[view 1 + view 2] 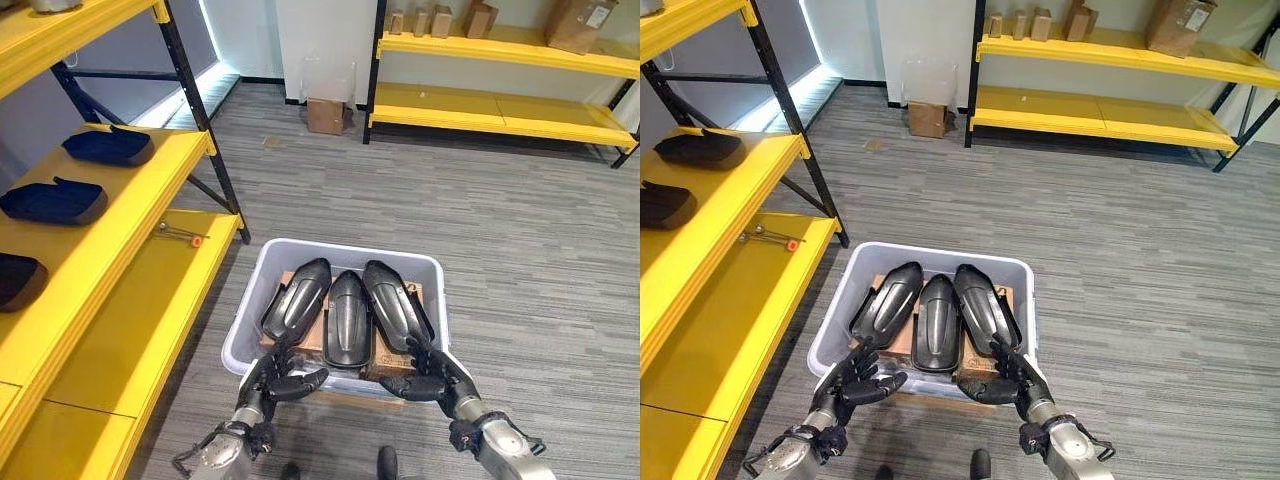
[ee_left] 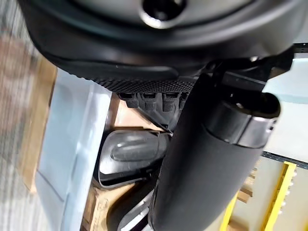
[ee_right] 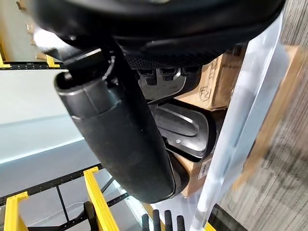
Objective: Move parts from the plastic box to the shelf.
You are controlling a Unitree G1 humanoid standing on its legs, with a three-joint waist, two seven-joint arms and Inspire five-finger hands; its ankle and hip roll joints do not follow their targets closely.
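Parts [image 1: 348, 318] lie in plastic box [image 1: 262, 272]; both hands reach its near rim.

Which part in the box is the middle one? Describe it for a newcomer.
Find the pale plastic box on the grey carpet beside the yellow shelf. Three dark parts lie side by side inside; the middle part is the straight one between two outward-angled ones.

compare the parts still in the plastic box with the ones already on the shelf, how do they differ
The parts in the plastic box number three, the middle one flanked by two more, packed side by side on cardboard and lying lengthwise away from the robot; the parts on the shelf, such as the far one, lie spaced apart and crosswise. The boxed ones show grey, ribbed faces; the shelved ones look smooth and dark blue. All are elongated shell-like pieces of similar shape.
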